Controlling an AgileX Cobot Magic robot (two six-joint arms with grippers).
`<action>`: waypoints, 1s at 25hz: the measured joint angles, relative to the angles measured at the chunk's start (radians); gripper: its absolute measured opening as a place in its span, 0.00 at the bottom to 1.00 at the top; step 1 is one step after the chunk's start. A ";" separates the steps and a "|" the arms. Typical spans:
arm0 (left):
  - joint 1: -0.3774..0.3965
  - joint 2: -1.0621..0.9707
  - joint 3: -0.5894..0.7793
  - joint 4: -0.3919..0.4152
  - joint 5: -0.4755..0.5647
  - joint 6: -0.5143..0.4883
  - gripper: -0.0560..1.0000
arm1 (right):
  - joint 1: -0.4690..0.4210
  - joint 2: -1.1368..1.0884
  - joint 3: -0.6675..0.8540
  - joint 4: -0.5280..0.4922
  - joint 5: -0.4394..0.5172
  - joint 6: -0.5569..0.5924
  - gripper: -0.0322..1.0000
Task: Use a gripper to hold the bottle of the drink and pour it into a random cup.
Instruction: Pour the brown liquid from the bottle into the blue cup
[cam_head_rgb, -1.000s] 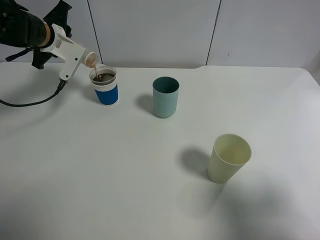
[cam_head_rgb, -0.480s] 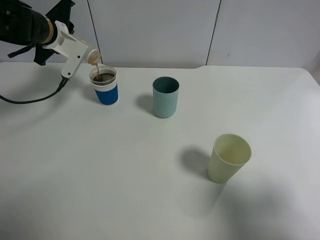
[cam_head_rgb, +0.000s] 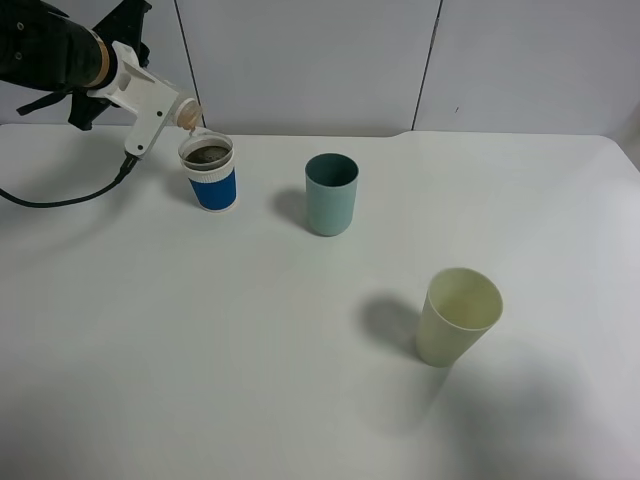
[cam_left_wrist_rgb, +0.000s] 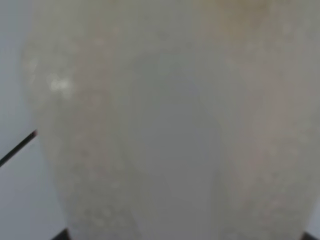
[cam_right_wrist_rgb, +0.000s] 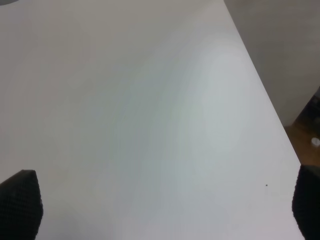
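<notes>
Grips the bottle (cam_head_rgb: 187, 117), tilted neck-down just above the cup's (cam_head_rgb: 211, 180) rim, in the clenched left end effector (cam_head_rgb: 168, 108), shows brown drink (cam_head_rgb: 208, 154) already high in that cup, and probably leaves only righting the bottle and setting it on the table (cam_head_rgb: 300, 380) beside the cup, with the right end effector (cam_right_wrist_rgb: 164, 202) spread open.
</notes>
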 joint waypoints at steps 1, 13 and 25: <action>-0.001 0.000 0.000 0.000 0.005 0.000 0.36 | 0.000 0.000 0.000 0.000 0.000 0.000 1.00; -0.008 0.000 -0.033 0.000 -0.013 -0.182 0.36 | 0.000 0.000 0.000 0.000 0.000 0.000 1.00; -0.008 -0.002 -0.033 -0.189 -0.074 -0.325 0.36 | 0.000 0.000 0.000 0.000 0.000 0.000 1.00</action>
